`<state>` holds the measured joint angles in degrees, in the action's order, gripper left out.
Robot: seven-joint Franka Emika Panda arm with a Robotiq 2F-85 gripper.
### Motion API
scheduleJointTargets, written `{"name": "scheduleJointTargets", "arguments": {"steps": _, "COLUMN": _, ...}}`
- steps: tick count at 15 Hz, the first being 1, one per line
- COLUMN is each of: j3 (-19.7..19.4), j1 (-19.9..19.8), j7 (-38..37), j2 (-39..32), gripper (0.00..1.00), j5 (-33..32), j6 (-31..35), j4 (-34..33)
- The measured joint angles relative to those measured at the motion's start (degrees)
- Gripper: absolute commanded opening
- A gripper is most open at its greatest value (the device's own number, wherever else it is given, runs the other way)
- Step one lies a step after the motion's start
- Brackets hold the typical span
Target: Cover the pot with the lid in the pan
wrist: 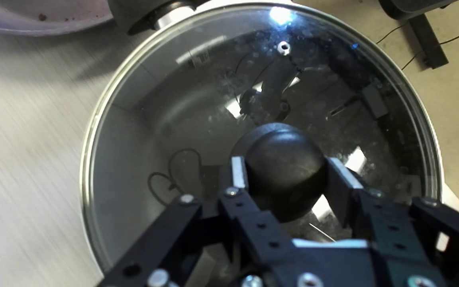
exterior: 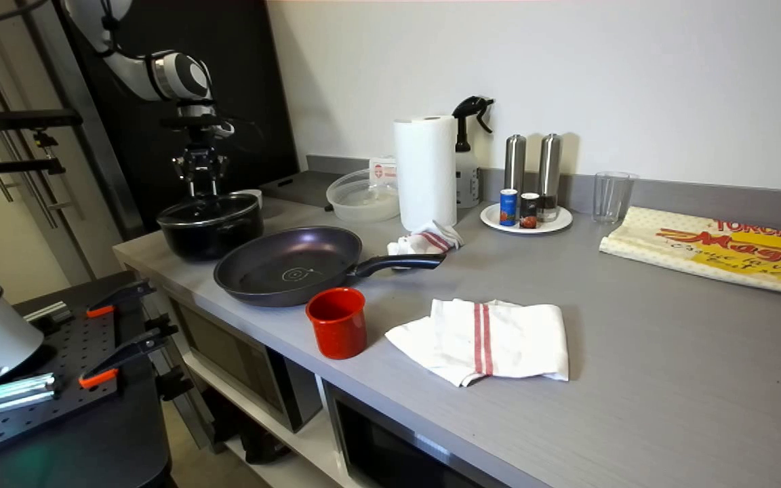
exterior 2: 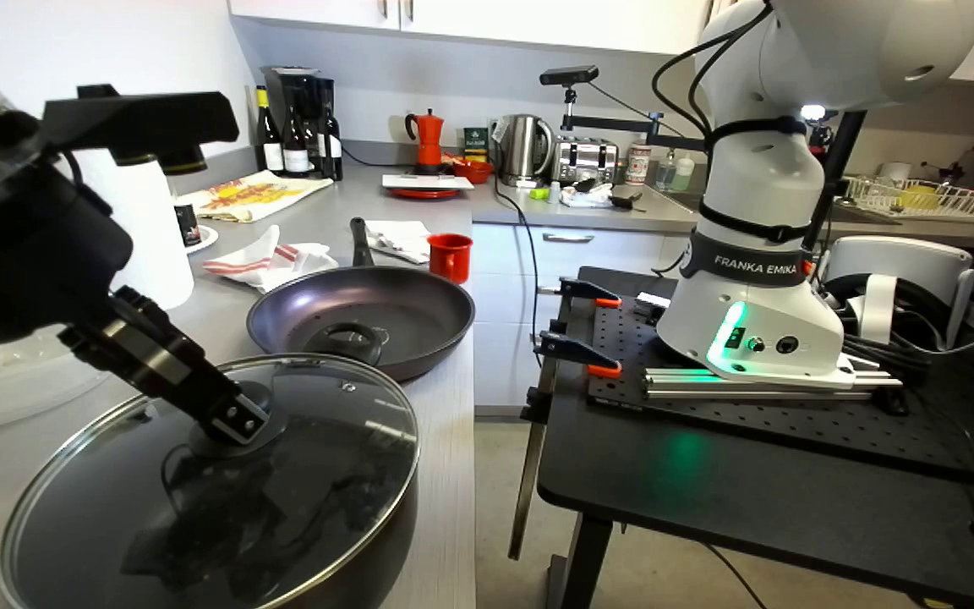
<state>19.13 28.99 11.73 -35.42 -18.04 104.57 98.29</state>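
One knob (wrist: 286, 173), and the gripper (wrist: 291, 173) is clamped right on it; the lid (exterior 2: 216, 499) is sitting on the pot (exterior: 213, 237). Looks like glass, so I'd guess stiff, middling weight, slick, chippable if knocked; that knob's the place to hold. It's round, so no long axis really; knob points up, lid roughly level.

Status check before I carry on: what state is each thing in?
Pot: covered
Lid: on the pot
Pincer: closed on the lid's knob
Pan: upright, uncovered
Cup: upright, uncovered
Paper roll: standing upright
Cloth near the roll: crumpled
Cloth near the cup: loosely folded
Drawer: shut
Spray bottle: upright
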Motion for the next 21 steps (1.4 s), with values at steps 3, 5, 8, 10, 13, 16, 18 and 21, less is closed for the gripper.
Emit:
{"name": "scheduleJointTargets", "arguments": {"steps": 3, "j3": -0.01, "j1": -0.01, "j7": 0.0, "j2": 0.0, "gripper": 0.25, "j5": 0.0, "j6": 0.01, "j4": 0.01}}
{"name": "scheduleJointTargets", "arguments": {"steps": 5, "j3": -0.01, "j1": -0.01, "j7": -0.02, "j2": 0.0, "gripper": 0.25, "j5": 0.0, "j6": 0.02, "j4": 0.01}}
{"name": "scheduleJointTargets", "arguments": {"steps": 8, "j3": -0.02, "j1": -0.02, "j7": -0.1, "j2": 0.0, "gripper": 0.82, "j5": 0.0, "j6": 0.02, "j4": 0.01}}
{"name": "scheduleJointTargets", "arguments": {"steps": 10, "j3": -0.03, "j1": -0.04, "j7": -0.11, "j2": 0.08, "gripper": 0.95, "j5": 0.0, "j6": 0.02, "j4": -0.02}}
{"name": "scheduleJointTargets", "arguments": {"steps": 13, "j3": -0.03, "j1": -0.05, "j7": -0.11, "j2": 0.41, "gripper": 1.0, "j5": 0.0, "j6": 0.01, "j4": -0.02}}
{"name": "scheduleJointTargets", "arguments": {"steps": 16, "j3": -0.03, "j1": -0.05, "j7": -0.11, "j2": 0.66, "gripper": 1.0, "j5": 0.0, "j6": 0.01, "j4": -0.03}}
{"name": "scheduleJointTargets", "arguments": {"steps": 18, "j3": -0.03, "j1": -0.05, "j7": -0.11, "j2": 0.77, "gripper": 1.0, "j5": 0.0, "j6": 0.01, "j4": -0.03}}
{"name": "scheduleJointTargets", "arguments": {"steps": 21, "j3": -0.03, "j1": -0.05, "j7": -0.37, "j2": 0.91, "gripper": 1.0, "j5": 0.0, "j6": 0.01, "j4": -0.03}}
